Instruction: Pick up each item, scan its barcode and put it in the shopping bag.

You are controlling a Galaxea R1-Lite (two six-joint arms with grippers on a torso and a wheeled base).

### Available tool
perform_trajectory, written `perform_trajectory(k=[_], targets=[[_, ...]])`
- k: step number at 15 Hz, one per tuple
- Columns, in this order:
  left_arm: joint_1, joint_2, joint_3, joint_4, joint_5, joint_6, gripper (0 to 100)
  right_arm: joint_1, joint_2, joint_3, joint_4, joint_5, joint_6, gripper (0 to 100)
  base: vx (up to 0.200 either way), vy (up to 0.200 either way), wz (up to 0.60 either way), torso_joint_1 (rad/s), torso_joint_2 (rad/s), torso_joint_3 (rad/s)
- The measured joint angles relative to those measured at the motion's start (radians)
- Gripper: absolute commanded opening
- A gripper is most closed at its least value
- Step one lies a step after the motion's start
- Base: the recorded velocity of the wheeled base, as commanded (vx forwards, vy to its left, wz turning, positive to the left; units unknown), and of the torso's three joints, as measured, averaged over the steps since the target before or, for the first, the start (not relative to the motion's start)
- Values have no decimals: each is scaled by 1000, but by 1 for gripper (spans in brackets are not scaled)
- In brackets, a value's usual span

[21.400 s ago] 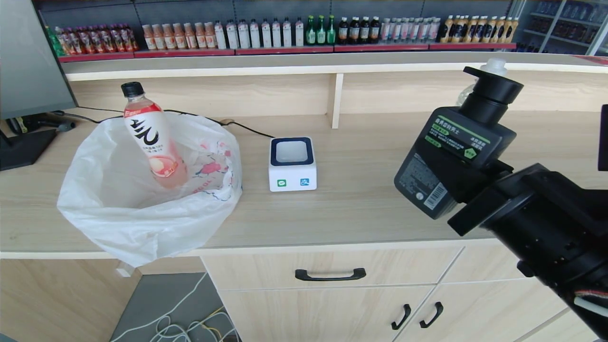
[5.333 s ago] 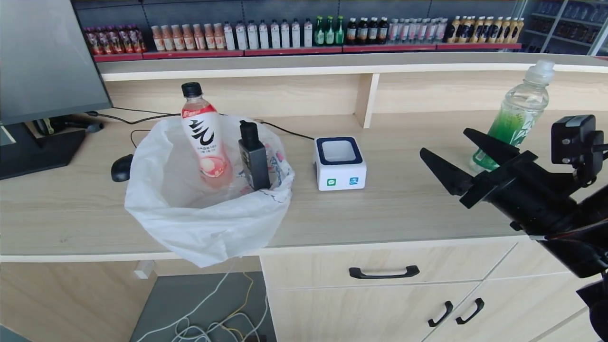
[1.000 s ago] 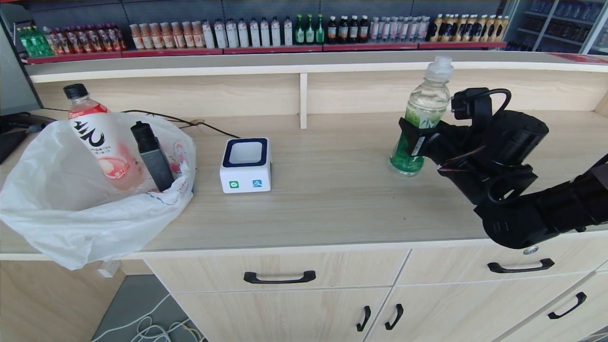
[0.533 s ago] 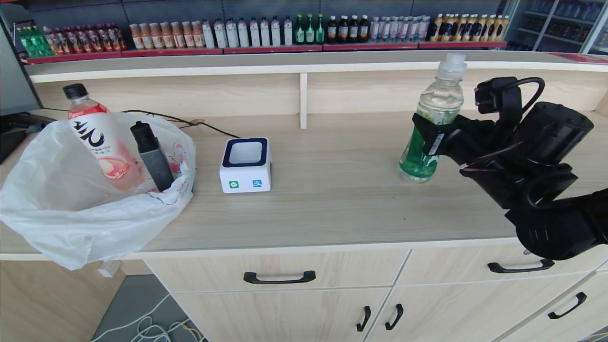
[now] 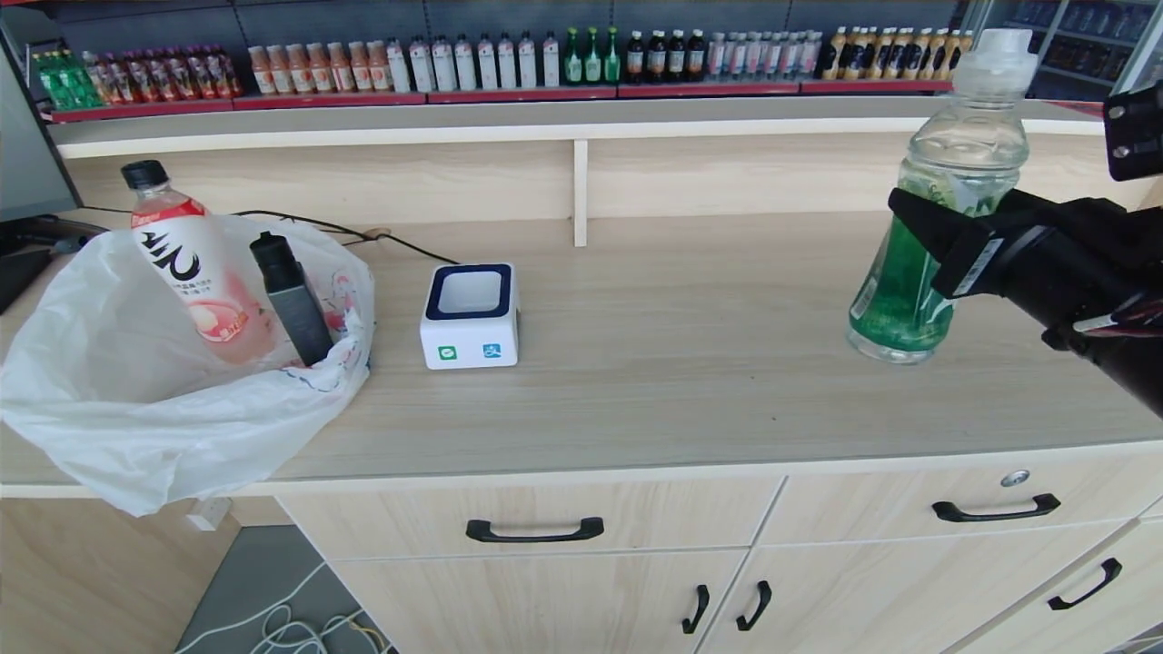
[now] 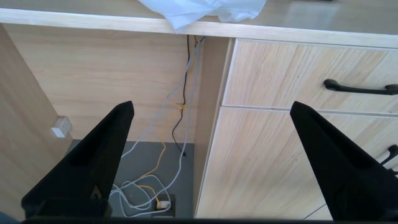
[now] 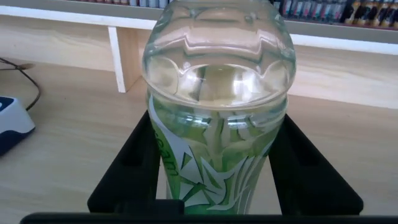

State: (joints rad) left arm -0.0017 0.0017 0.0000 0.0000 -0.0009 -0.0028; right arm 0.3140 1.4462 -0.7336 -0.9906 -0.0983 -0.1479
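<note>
Green bottle (image 5: 895,300) is upright, clamped at its middle between the fingers of the right end effector (image 5: 929,238), over the counter's (image 5: 681,363) right side, well apart from the shopping bag (image 5: 136,400).

Probably a shop: stocked drink shelves (image 5: 509,65).

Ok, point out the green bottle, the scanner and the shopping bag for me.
green bottle (image 5: 899,304), head view, lower green body.
scanner (image 5: 471,334), head view, white front face.
shopping bag (image 5: 136,409), head view, front wall.
</note>
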Motion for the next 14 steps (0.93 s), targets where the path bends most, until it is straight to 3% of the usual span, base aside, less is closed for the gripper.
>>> perform_trajectory(k=[3, 10, 14], targets=[[0, 0, 0, 0, 0, 0, 100, 22, -156, 84, 71, 10, 18, 0, 0, 0, 0, 0, 0, 0], [0, 0, 0, 0, 0, 0, 100, 217, -252, 137, 80, 21, 102, 0, 0, 0, 0, 0, 0, 0], [0, 0, 0, 0, 0, 0, 100, 264, -242, 164, 77, 183, 249, 0, 0, 0, 0, 0, 0, 0]])
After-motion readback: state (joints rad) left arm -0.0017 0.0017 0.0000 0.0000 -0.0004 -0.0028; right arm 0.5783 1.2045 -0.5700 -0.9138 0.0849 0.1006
